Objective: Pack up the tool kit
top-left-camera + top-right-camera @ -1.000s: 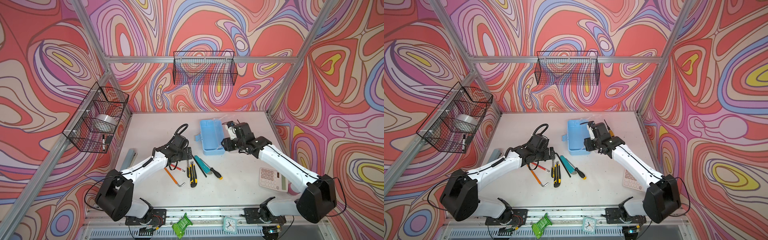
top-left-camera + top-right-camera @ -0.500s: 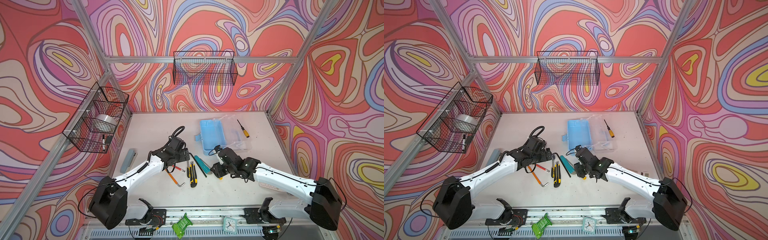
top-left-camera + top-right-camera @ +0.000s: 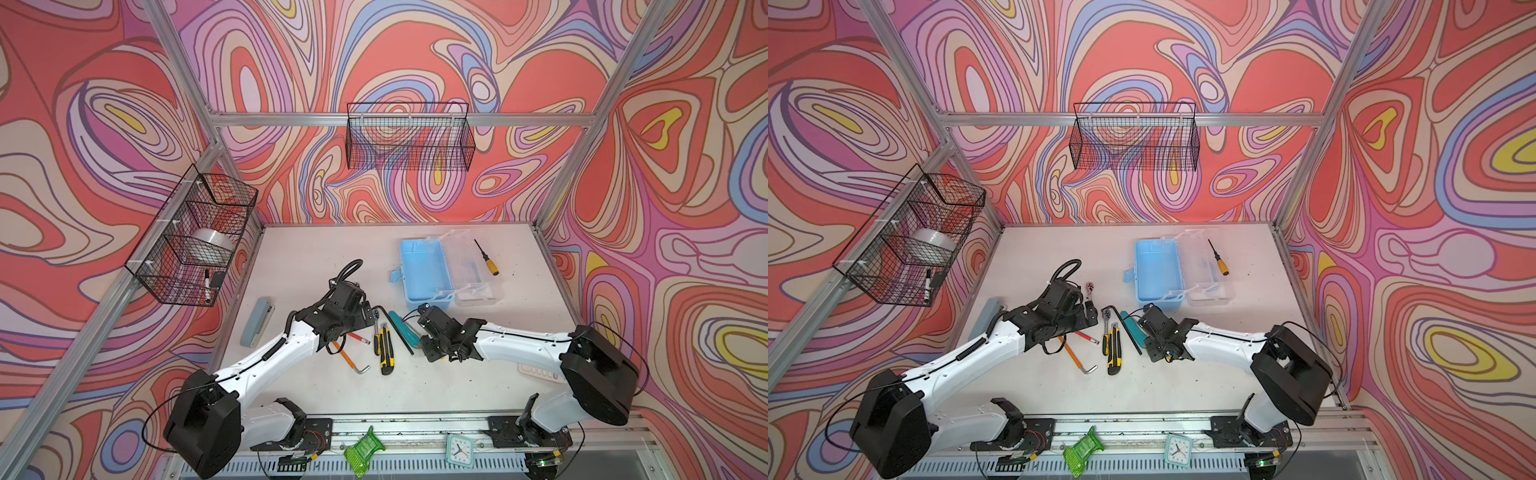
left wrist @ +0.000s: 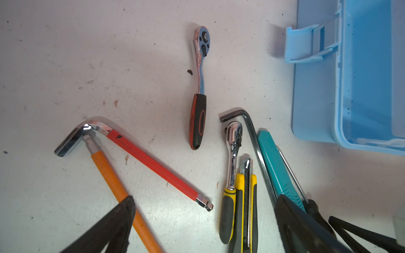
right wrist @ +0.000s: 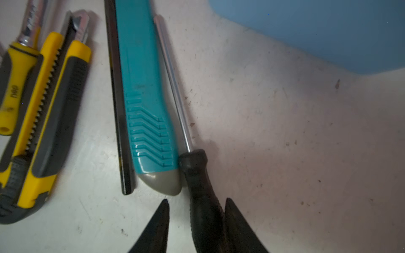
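Black-handled screwdriver [image 5: 194, 161]: handle straddled by right gripper [image 5: 196, 201], jaws narrow, one finger [image 5: 236, 223] touching, a gap left at the other. Teal utility knife [image 5: 144, 87]: laid against it. Light blue box [image 3: 422, 266]: lid open, near, ahead. Left gripper [image 4: 206, 198]: spread wide above hex keys [image 4: 153, 164].

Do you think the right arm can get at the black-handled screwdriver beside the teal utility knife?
Probably yes: the right gripper straddles the black-handled screwdriver, though the teal utility knife lies against it.
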Robot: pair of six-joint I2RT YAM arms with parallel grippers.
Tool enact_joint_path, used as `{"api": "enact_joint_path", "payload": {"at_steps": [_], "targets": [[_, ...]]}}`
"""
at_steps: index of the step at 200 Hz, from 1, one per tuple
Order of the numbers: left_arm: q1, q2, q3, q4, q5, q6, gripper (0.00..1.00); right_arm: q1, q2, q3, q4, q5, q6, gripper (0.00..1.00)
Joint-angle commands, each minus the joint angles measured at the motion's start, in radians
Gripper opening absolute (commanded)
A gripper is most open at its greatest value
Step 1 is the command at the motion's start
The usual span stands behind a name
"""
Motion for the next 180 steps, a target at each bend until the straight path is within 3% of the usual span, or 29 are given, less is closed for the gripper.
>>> {"api": "enact_joint_path", "payload": {"at_steps": [1,40,93,135,180], "targets": [[0.006,-0.024,-0.016,-0.044,-0.013,-0.025,1.00,0.003,0.036,0.027,0.000,0.020,-0.030,0.39],[0.006,-0.043,-0.025,-0.046,-0.017,-0.028,1.00,0.003,0.066,0.042,-0.014,0.046,-0.017,0.28],[0.006,-0.046,-0.020,-0.048,-0.019,-0.025,1.00,0.003,0.135,0.077,-0.050,0.051,-0.005,0.23],[0.006,-0.054,-0.022,-0.047,-0.027,-0.018,1.00,0.004,0.063,0.041,-0.036,0.059,0.007,0.10],[0.006,-0.040,-0.024,-0.031,-0.011,-0.013,1.00,0.003,-0.065,0.000,-0.008,0.072,0.008,0.05]]}}
